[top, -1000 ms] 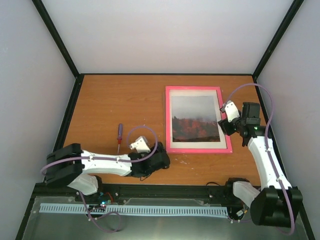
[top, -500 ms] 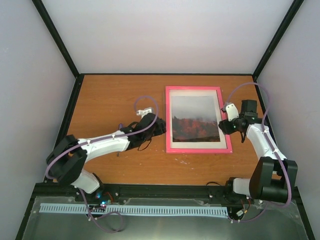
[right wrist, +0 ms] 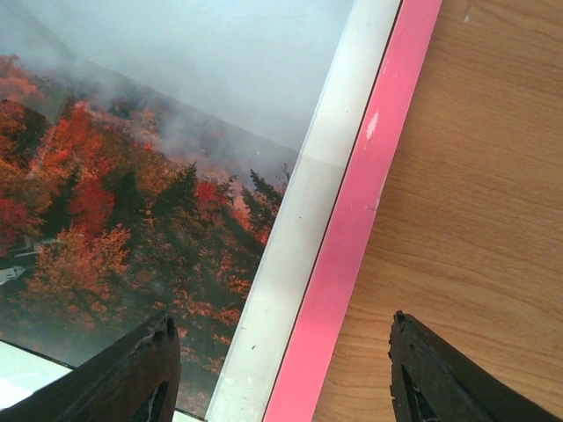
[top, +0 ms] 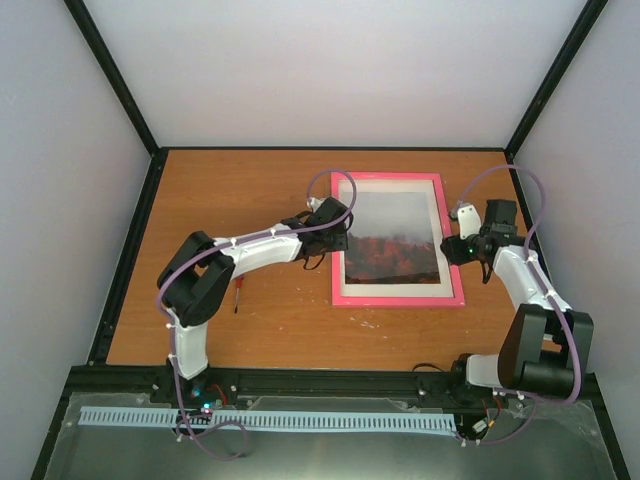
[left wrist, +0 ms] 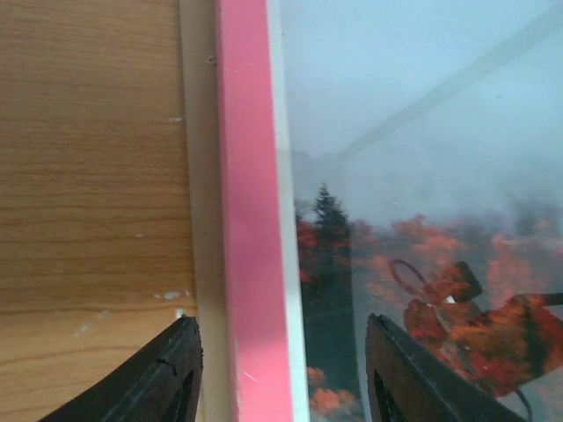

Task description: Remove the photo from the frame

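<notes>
The pink frame lies flat, face up, right of the table's middle, with the photo of grey sky and red-orange trees inside it under glass. My left gripper is open and straddles the frame's left rail, one finger over the wood, one over the photo. My right gripper is open and straddles the frame's right rail, one finger over the photo, one over the table. Neither holds anything.
A small screwdriver with a red handle lies on the wooden table left of the frame, partly hidden by my left arm. Grey walls and black posts close in the table at the back and on both sides.
My left arm has swung from the near table edge up and right to the frame's left rail. My right gripper stayed at the right rail, shifting only slightly.
</notes>
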